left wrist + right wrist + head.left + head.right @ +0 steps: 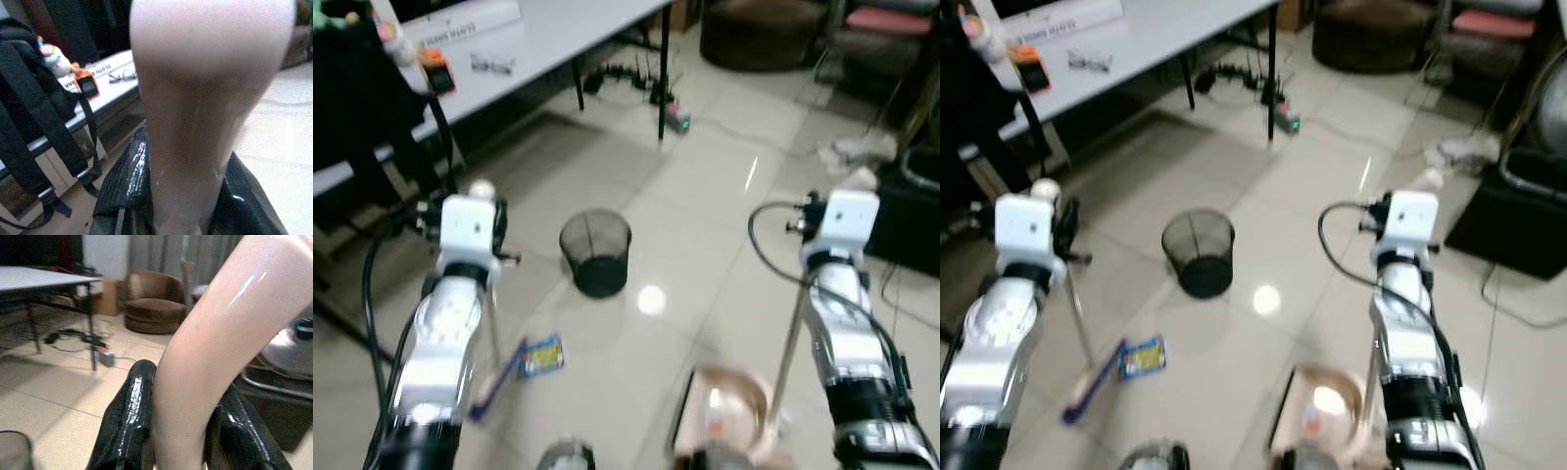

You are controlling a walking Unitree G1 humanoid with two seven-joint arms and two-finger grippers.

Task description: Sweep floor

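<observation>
Pinkish plastic handles sit clenched in both my tools: left gripper grasps the broom handle, right gripper grasps the dustpan handle. Broom head rests on the tiled floor just beside a blue-yellow snack wrapper; dustpan sits low near my right arm. Sweeping step, I judge: next, push wrapper sideways toward the pan. Black mesh wastebasket beyond. Table sign writing too blurred to read.
</observation>
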